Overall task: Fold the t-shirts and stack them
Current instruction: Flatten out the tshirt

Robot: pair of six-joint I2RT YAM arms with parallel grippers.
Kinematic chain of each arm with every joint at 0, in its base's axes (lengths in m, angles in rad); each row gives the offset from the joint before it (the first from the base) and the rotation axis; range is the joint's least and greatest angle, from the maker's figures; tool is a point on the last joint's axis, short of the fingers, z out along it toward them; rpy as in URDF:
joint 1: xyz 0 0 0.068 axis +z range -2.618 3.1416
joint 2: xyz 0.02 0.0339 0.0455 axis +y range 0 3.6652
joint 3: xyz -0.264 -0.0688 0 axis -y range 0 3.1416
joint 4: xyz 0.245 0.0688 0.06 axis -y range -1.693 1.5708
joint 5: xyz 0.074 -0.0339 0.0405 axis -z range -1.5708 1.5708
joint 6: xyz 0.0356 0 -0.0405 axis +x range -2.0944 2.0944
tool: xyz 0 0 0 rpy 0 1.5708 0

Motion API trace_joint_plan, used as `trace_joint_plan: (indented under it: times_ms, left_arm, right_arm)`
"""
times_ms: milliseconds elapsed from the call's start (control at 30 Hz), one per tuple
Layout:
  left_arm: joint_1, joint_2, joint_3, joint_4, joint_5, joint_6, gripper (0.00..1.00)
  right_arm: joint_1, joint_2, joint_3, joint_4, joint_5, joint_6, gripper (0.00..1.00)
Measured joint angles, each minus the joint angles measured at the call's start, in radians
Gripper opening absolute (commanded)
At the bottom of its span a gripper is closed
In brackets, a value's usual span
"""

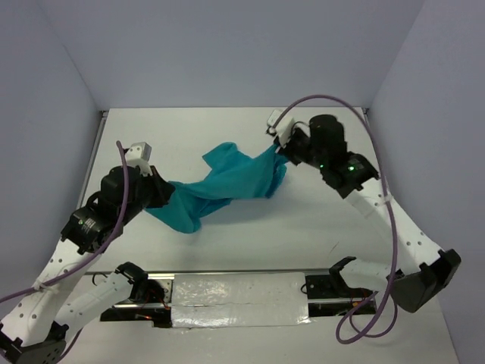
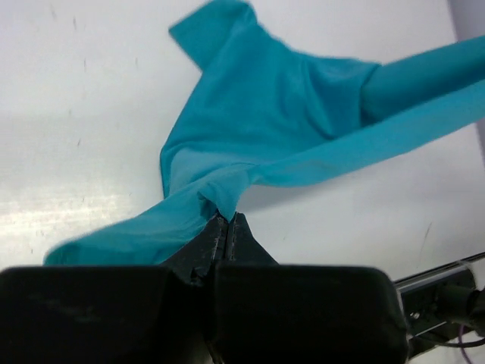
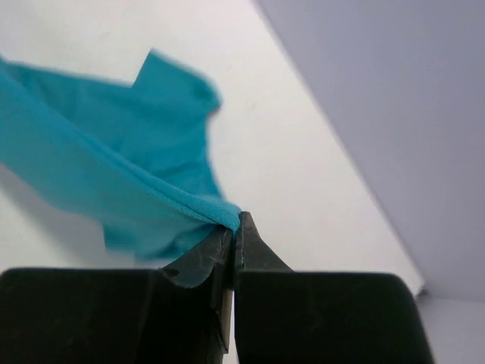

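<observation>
The teal t-shirt (image 1: 227, 186) hangs stretched between my two grippers above the white table, bunched and twisted, with a sleeve sticking up toward the back. My left gripper (image 1: 163, 189) is shut on the shirt's left end; in the left wrist view the t-shirt (image 2: 265, 121) runs out from my left gripper (image 2: 226, 216), whose jaws are pressed together. My right gripper (image 1: 282, 152) is shut on the right end; in the right wrist view my right gripper (image 3: 236, 220) pinches a folded edge of the t-shirt (image 3: 114, 174). No white tag shows.
The white table (image 1: 227, 129) is walled in by pale panels at the back and both sides. A metal rail with taped plastic (image 1: 239, 299) runs along the near edge between the arm bases. The right arm's purple cable (image 1: 379, 152) loops high above the table.
</observation>
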Motion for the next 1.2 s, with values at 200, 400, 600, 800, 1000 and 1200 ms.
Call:
trace_joint_plan:
  times_ms: [200,400,600,800,1000,1200]
  left_arm:
    - [0.000,0.029,0.126,0.045,0.000,0.078,0.00]
    - [0.000,0.035,0.199,0.072,-0.012,0.134,0.00]
    - [0.000,0.029,0.236,0.109,-0.018,0.172,0.00]
    - [0.000,-0.043,0.248,0.217,-0.015,0.183,0.00]
    - [0.000,-0.079,0.335,0.366,0.040,0.202,0.00]
    - [0.000,-0.076,0.407,0.431,0.042,0.227,0.00]
  right_arm:
    - [-0.110,-0.072,0.197,-0.038,-0.080,-0.052,0.00]
    - [-0.164,-0.153,0.262,-0.047,-0.106,-0.064,0.00]
    - [-0.206,-0.204,0.281,-0.059,-0.112,-0.079,0.00]
    - [-0.210,-0.306,0.283,-0.080,-0.169,-0.128,0.00]
    - [-0.210,-0.356,0.385,-0.106,-0.264,-0.158,0.00]
    - [-0.210,-0.397,0.385,-0.136,-0.341,-0.259,0.00]
